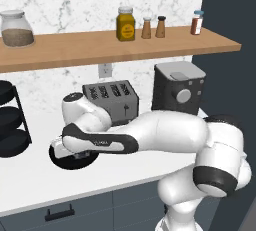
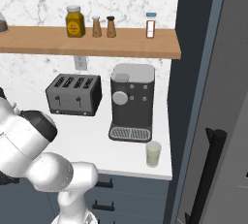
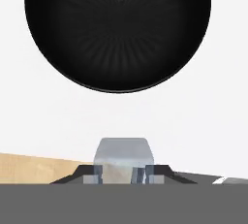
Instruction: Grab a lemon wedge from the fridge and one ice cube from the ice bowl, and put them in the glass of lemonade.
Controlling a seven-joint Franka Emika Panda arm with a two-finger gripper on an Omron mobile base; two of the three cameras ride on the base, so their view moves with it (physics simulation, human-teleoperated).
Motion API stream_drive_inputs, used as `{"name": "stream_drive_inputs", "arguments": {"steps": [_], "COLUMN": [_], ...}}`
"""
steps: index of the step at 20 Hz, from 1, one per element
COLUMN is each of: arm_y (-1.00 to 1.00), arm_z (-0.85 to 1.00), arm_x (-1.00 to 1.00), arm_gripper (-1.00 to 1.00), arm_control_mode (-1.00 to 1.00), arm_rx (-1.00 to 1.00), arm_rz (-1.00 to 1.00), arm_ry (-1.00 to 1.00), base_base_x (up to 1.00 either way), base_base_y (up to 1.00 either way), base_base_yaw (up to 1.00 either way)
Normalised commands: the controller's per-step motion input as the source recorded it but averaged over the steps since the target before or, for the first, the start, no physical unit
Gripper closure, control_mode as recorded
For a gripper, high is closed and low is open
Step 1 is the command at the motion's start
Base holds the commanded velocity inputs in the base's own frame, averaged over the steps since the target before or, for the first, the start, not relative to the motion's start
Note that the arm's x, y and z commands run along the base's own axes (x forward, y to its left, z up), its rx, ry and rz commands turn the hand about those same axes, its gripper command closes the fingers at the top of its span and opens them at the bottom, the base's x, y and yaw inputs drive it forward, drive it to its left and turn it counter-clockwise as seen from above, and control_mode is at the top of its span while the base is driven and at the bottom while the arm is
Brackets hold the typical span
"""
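End effector (image 3: 124, 173) grips an ice cube (image 3: 124, 157) above the white counter (image 3: 193, 121), near a black bowl (image 3: 117, 39).

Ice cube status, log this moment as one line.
gripper: shut on ice cube | above counter, near black bowl | one cube left inside | glass: by coffee machine
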Motion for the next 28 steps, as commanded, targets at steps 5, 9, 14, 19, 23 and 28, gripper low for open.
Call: {"name": "stream_drive_inputs", "arguments": {"steps": [5,9,14,19,23,28], "arm_y": [-0.99,-1.00,-1.00,-1.00,-1.00,-1.00], "arm_z": [0.65,0.73,0.40,0.06,0.00,0.01], "arm_x": [-0.51,-0.29,-0.25,-0.04,0.00,0.18], "arm_gripper": [1.00,1.00,1.00,1.00,1.00,1.00], "arm_control_mode": [-1.00,-1.00,-1.00,-1.00,-1.00,-1.00], "arm_rx": [0.00,0.00,0.00,0.00,0.02,0.00], "arm_rz": [0.00,-0.01,-0.10,-0.22,-0.30,-0.38], "arm_ry": [0.00,-0.02,0.00,0.02,0.08,0.15], "base_base_x": [0.00,0.00,0.00,0.00,0.00,0.00], "base_base_y": [0.00,0.00,0.00,0.00,0.00,0.00], "base_base_yaw": [0.00,0.00,0.00,0.00,0.00,0.00]}}
